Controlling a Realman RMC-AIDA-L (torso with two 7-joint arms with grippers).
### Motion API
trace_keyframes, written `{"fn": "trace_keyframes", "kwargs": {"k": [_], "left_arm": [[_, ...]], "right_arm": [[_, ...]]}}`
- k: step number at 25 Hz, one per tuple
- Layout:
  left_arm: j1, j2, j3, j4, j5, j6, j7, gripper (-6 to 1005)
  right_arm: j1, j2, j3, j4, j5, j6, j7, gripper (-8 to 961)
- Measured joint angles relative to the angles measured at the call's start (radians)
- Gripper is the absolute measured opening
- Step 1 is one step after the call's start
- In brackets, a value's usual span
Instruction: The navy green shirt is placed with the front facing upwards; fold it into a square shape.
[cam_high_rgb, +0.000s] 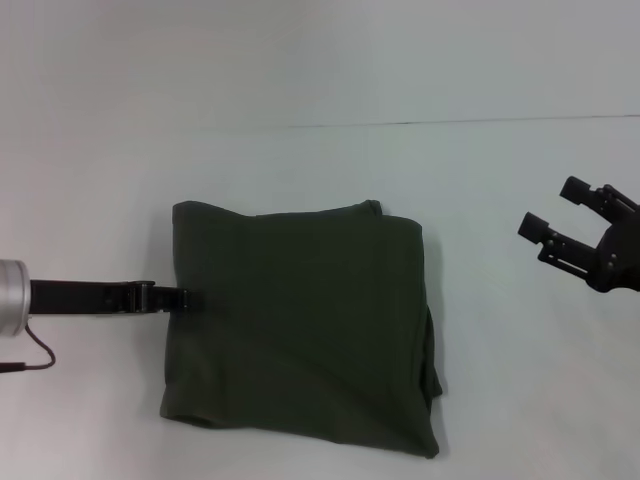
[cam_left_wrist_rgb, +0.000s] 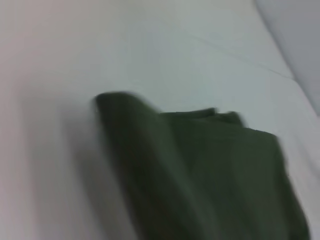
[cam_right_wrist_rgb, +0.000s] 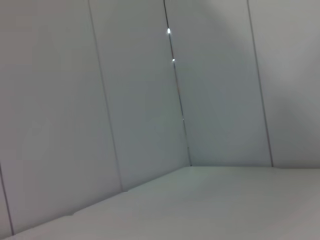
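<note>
The navy green shirt lies folded into a rough square on the white table, plain dark cloth facing up, with no print or collar showing. Its right side shows stacked layers and a small bulge at the edge. My left gripper reaches in low from the left, and its tip meets the middle of the shirt's left edge. The left wrist view shows the shirt close by, blurred. My right gripper hangs open above the table, well to the right of the shirt and holding nothing.
The white table stretches around the shirt, with a seam line across the far side. A thin cable hangs from my left arm. The right wrist view shows only grey wall panels and the table surface.
</note>
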Motion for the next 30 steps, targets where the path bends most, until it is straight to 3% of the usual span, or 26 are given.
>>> {"fn": "trace_keyframes", "kwargs": {"k": [4,8,10,16,22,30], "left_arm": [[0.048,-0.028,-0.023,0.118,-0.072,0.133,0.253,410],[0.157,-0.089,-0.032,0.320,-0.168,0.194,0.516,587],[0.213,-0.109,-0.029,0.375,-0.203,0.194,0.645,683],[0.327,-0.114,-0.067,0.289,-0.288,0.287,1.064,823],[0.374,-0.114,-0.165,0.252,-0.219,0.321,1.109,934],[0.380,-0.114,-0.212,0.182,-0.130,0.292,1.148,936]], "right_arm": [[0.002,-0.004,-0.055,-0.047,-0.013,-0.008,0.053,899],[0.001,-0.002,-0.096,-0.134,-0.088,-0.066,0.101,900],[0.001,0.002,-0.108,-0.160,-0.126,-0.106,0.100,900],[-0.010,0.005,-0.132,-0.166,-0.232,-0.157,0.064,899],[-0.048,0.005,-0.125,-0.156,-0.309,-0.111,0.058,899],[-0.089,0.005,-0.123,-0.117,-0.348,-0.047,0.013,900]]}}
